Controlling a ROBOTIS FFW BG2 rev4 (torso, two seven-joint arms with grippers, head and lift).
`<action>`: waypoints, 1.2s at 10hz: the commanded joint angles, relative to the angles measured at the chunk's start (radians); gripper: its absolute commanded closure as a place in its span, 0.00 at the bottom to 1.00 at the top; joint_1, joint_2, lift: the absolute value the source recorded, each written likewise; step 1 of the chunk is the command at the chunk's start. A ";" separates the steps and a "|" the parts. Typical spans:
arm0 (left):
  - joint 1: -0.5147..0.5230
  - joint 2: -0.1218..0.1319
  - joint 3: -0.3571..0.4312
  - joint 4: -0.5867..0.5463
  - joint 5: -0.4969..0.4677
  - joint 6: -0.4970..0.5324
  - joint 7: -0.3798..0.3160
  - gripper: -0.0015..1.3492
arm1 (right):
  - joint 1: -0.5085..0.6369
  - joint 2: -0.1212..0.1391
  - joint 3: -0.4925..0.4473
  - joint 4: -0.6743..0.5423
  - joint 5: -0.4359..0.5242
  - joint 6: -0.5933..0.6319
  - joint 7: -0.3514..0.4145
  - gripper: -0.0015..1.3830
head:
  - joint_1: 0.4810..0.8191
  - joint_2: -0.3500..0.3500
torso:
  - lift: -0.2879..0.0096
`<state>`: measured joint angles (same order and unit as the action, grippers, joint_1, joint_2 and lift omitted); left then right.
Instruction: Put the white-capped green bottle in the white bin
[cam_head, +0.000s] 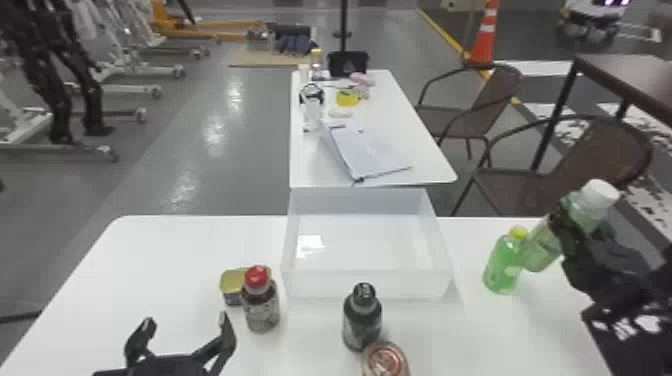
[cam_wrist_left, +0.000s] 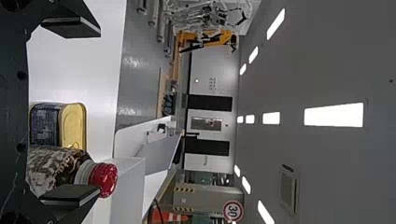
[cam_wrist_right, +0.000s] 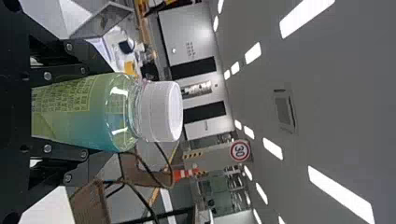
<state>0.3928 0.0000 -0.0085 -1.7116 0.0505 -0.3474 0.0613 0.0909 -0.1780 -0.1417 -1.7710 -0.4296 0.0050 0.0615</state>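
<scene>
Robot legs (cam_head: 92, 105) and wheeled frames (cam_head: 127, 90) suggest a lab.

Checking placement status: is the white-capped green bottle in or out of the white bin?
Out: the white-capped bottle is held by the right gripper, right of the white bin.

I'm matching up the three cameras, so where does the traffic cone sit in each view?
Head view: the traffic cone stands upper right, just behind the farther chair.
Left wrist view: the traffic cone is out beyond the far table.
Right wrist view: the traffic cone is on the floor, past the white-capped green bottle.
Shared landmark: the yellow floor line, running close by it.
</scene>
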 joint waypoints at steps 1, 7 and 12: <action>-0.003 -0.003 -0.004 0.007 0.002 -0.001 0.000 0.09 | -0.076 -0.001 0.048 0.059 -0.027 -0.011 0.052 0.70 | 0.20 0.50 | 0.63; -0.015 -0.003 -0.018 0.033 0.018 -0.007 0.002 0.09 | -0.307 -0.012 0.255 0.412 -0.097 -0.095 0.238 0.70 | 0.20 0.50 | 0.63; -0.018 -0.003 -0.021 0.041 0.026 -0.009 0.003 0.09 | -0.388 -0.031 0.361 0.581 -0.029 -0.079 0.316 0.70 | 0.20 0.50 | 0.63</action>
<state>0.3748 0.0000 -0.0293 -1.6717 0.0742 -0.3559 0.0644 -0.2883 -0.2060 0.2125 -1.2083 -0.4770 -0.0753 0.3748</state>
